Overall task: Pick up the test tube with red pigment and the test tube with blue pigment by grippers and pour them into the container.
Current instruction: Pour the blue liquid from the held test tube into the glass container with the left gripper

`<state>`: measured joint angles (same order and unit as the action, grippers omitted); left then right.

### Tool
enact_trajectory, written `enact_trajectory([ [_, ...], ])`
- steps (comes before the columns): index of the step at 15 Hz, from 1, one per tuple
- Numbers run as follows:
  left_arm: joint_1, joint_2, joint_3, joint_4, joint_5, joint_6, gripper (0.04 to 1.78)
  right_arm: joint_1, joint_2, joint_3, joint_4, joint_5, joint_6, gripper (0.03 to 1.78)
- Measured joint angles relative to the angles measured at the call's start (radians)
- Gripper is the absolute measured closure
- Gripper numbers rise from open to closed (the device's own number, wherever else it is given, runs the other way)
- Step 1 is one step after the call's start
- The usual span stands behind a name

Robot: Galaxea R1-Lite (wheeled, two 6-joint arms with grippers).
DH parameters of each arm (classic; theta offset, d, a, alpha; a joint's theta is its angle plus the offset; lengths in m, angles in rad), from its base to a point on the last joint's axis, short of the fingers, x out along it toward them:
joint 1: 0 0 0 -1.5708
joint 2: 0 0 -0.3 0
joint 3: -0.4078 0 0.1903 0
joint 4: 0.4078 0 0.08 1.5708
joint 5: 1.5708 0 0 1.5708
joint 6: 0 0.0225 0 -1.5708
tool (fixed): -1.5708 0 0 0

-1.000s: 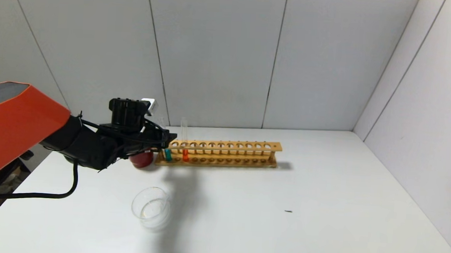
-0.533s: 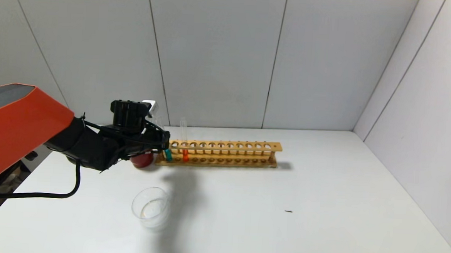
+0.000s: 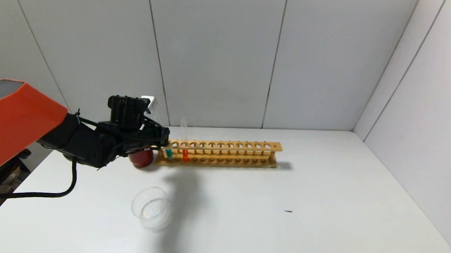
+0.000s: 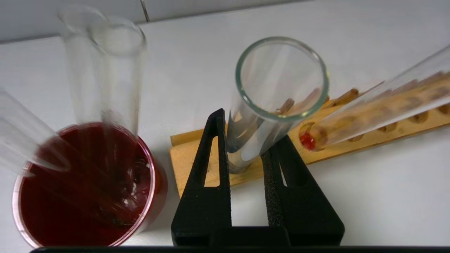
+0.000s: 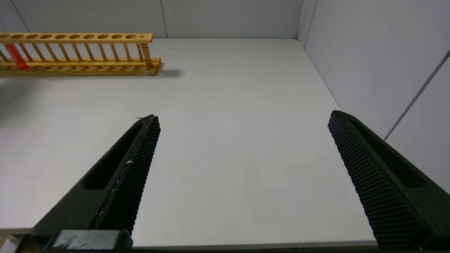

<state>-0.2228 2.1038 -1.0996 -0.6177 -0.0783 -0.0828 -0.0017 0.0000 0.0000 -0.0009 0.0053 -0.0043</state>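
Observation:
The test tube with blue pigment (image 3: 168,153) stands at the left end of the wooden rack (image 3: 228,151), slightly tilted. My left gripper (image 3: 166,137) is shut on its upper part; in the left wrist view the black fingers (image 4: 218,154) press both sides of this tube (image 4: 277,80), and its liquid is hidden there. The test tube with red pigment (image 3: 185,155) stands upright in the rack just to the right, also seen from the left wrist (image 4: 369,112). The container (image 3: 151,207) sits on the table in front. My right gripper (image 5: 243,116) is open, empty and raised above the table's near right edge.
A dark red cup (image 3: 141,158) stands against the rack's left end, under my left wrist, with plain clear tubes (image 4: 105,70) leaning in it. The rack's other holes are empty. A small dark speck (image 3: 288,211) lies on the white table.
My left gripper has risen slightly at the rack's left end. The blue tube's bottom has lifted a little with it. Nothing else has moved.

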Motion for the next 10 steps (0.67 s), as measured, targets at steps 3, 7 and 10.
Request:
enact_trajectory([
  [3, -0.006, -0.079, -0.019, 0.063, 0.001, 0.022, 1.51, 0.000, 0.000, 0.000, 0.000, 0.000, 0.000, 0.06],
  [7, -0.006, -0.223, -0.035, 0.170, -0.003, 0.110, 1.51, 0.000, 0.000, 0.000, 0.000, 0.000, 0.000, 0.06],
  [10, -0.012, -0.329, -0.037, 0.199, -0.003, 0.173, 1.51, 0.000, 0.000, 0.000, 0.000, 0.000, 0.000, 0.06],
])
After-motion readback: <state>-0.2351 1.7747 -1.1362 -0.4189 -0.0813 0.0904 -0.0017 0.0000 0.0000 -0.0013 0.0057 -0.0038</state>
